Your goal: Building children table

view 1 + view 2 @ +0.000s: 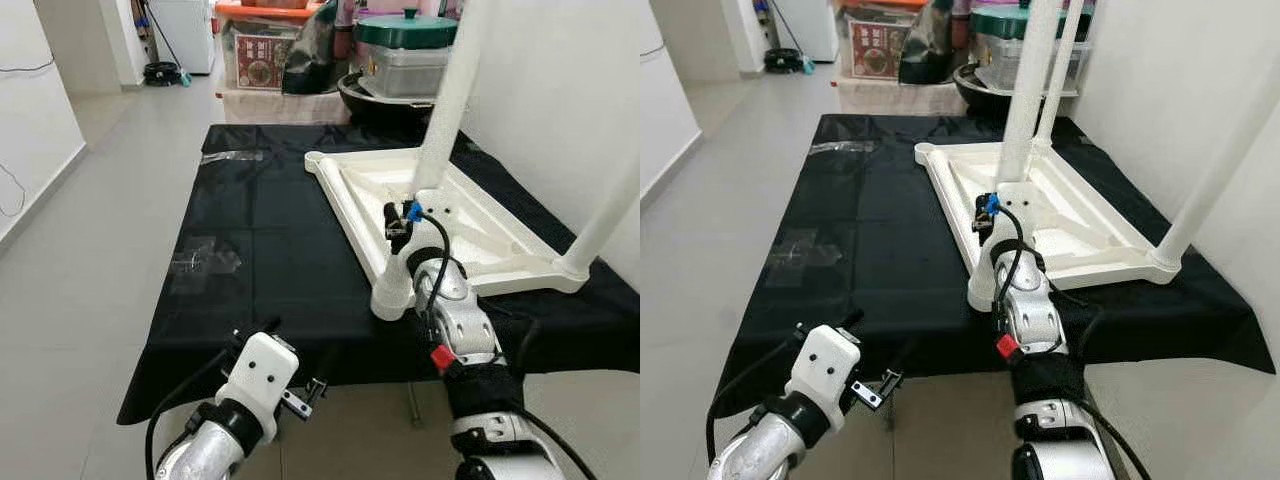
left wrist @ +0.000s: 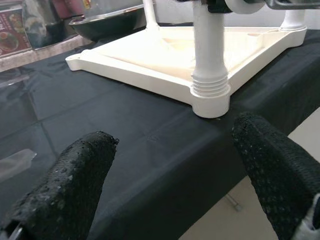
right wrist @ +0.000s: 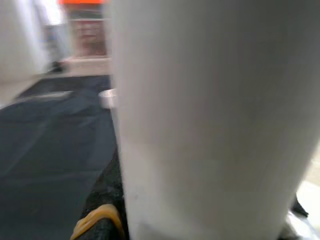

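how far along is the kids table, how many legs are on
Three white legs stand up from the upturned tabletop on the black cloth. The right hand is at the nearest leg, apparently seating it. The left hand is open and idle. The fourth corner looks bare.

I can't read any text from here. The printed box (image 1: 258, 58) on the far shelf carries red-and-white packaging graphics, but its lettering is too small and blurred to make out, well beyond the fingers.

The right end effector (image 1: 985, 222) grips a white leg (image 1: 1025, 95) on the upturned tabletop (image 1: 1080, 240).
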{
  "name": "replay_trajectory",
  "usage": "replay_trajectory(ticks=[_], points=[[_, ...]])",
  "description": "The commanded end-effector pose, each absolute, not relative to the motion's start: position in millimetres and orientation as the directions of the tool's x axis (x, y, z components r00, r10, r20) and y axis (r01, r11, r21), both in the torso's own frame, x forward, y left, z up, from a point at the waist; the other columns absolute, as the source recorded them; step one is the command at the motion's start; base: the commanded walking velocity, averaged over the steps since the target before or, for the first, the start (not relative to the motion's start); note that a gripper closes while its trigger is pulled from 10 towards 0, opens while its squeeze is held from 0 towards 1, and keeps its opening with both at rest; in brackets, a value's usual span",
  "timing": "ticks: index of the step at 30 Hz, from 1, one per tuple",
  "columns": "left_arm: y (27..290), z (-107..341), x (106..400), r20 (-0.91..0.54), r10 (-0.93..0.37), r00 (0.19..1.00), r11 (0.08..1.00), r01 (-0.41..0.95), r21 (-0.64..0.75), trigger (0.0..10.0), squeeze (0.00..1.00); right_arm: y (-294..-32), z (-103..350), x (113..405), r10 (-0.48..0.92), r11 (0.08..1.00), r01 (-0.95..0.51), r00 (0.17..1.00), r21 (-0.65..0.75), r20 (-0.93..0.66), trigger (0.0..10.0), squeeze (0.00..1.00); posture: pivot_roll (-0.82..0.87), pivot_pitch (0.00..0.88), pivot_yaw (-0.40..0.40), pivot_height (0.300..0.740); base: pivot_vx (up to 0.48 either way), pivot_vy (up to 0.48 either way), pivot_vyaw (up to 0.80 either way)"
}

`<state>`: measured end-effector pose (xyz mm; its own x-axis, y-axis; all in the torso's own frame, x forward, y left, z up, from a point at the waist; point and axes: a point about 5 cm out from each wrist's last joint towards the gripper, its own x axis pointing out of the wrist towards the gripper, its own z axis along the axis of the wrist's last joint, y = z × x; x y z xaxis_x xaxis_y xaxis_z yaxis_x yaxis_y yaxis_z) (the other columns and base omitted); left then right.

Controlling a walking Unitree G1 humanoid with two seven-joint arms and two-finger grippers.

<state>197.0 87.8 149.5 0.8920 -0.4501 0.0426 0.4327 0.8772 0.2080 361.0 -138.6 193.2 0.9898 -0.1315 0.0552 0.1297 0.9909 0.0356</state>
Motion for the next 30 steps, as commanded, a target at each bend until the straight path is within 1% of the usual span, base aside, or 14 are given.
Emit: replay_trajectory(ticks=[1, 5, 6, 10, 11, 12, 16, 17, 20, 22, 23, 24, 25, 30], points=[[88, 145, 197, 0.025, -0.454, 0.891, 0.871, 0.438, 0.222, 10.0, 0.00, -142, 178, 355, -0.252, 0.966, 0.253, 0.967, 0.047, -0.035, 0.0, 0.00, 0.13, 0.049, -0.068, 0.740, 0.000, 0.000, 0.00], [88, 145, 198, 0.021, -0.458, 0.888, 0.868, 0.442, 0.228, 10.0, 0.00, -113, 186, 357, -0.244, 0.960, 0.250, 0.968, 0.129, -0.058, 0.0, 0.00, 0.13, 0.050, -0.068, 0.740, 0.000, 0.000, 0.00], [88, 145, 198, 0.021, -0.458, 0.889, 0.868, 0.441, 0.228, 10.0, 0.00, -110, 186, 357, -0.233, 0.960, 0.239, 0.971, 0.142, -0.061, 10.0, 0.00, 0.13, 0.050, -0.068, 0.740, 0.000, 0.000, 0.00], [88, 144, 198, 0.021, -0.455, 0.890, 0.869, 0.439, 0.226, 10.0, 0.00, -103, 193, 356, -0.191, 0.965, 0.191, 0.982, 0.180, -0.017, 10.0, 0.00, 0.13, 0.050, -0.067, 0.740, 0.000, 0.000, 0.00], [88, 144, 198, 0.020, -0.455, 0.890, 0.869, 0.439, 0.226, 10.0, 0.00, -101, 198, 356, -0.159, 0.973, 0.150, 0.987, 0.173, 0.037, 10.0, 1.00, 0.13, 0.049, -0.067, 0.740, 0.000, 0.000, 0.00], [87, 144, 198, 0.020, -0.456, 0.890, 0.869, 0.441, 0.225, 10.0, 0.00, -103, 203, 353, -0.120, 0.986, 0.106, 0.987, 0.131, 0.108, 10.0, 1.00, 0.13, 0.047, -0.066, 0.740, 0.000, 0.000, 0.00], [86, 144, 198, 0.023, -0.459, 0.888, 0.869, 0.443, 0.221, 10.0, 0.00, -109, 203, 351, -0.095, 0.994, 0.085, 0.982, 0.066, 0.162, 10.0, 1.00, 0.13, 0.047, -0.067, 0.740, 0.000, 0.000, 0.00], [85, 145, 198, 0.025, -0.460, 0.888, 0.868, 0.444, 0.221, 10.0, 0.00, -114, 202, 352, -0.031, 0.999, 0.025, 0.981, 0.038, 0.193, 10.0, 0.00, 0.13, 0.047, -0.067, 0.740, 0.000, 0.000, 0.00], [85, 145, 198, 0.026, -0.461, 0.887, 0.868, 0.444, 0.221, 10.0, 0.00, -118, 200, 351, 0.015, 1.000, -0.019, 0.977, 0.017, 0.212, 10.0, 0.00, 0.13, 0.047, -0.067, 0.740, 0.000, 0.000, 0.00], [85, 145, 199, 0.026, -0.460, 0.888, 0.869, 0.443, 0.222, 10.0, 0.00, -124, 195, 352, 0.207, 0.978, -0.208, 0.956, -0.015, 0.209, 10.0, 0.00, 0.12, 0.047, -0.065, 0.740, 0.000, 0.000, 0.00], [85, 145, 199, 0.026, -0.460, 0.888, 0.869, 0.443, 0.222, 10.0, 0.00, -124, 195, 352, 0.207, 0.978, -0.208, 0.956, -0.015, 0.209, 10.0, 0.00, 0.12, 0.047, -0.065, 0.740, 0.000, 0.000, 0.00], [85, 144, 199, 0.026, -0.457, 0.889, 0.871, 0.441, 0.219, 10.0, 0.00, -128, 193, 353, 0.322, 0.945, -0.327, 0.928, -0.002, 0.188, 10.0, 0.00, 0.13, 0.046, -0.070, 0.740, 0.000, 0.000, 0.00], [85, 144, 199, 0.026, -0.457, 0.889, 0.871, 0.441, 0.219, 10.0, 0.00, -128, 193, 353, 0.322, 0.945, -0.327, 0.928, -0.002, 0.188, 10.0, 0.00, 0.13, 0.046, -0.070, 0.740, 0.000, 0.000, 0.00], [86, 145, 199, 0.031, -0.454, 0.890, 0.873, 0.438, 0.215, 10.0, 0.00, -142, 194, 359, 0.519, 0.853, -0.520, 0.841, -0.033, 0.153, 10.0, 0.00, 0.13, 0.041, -0.069, 0.740, 0.000, 0.000, 0.00]])
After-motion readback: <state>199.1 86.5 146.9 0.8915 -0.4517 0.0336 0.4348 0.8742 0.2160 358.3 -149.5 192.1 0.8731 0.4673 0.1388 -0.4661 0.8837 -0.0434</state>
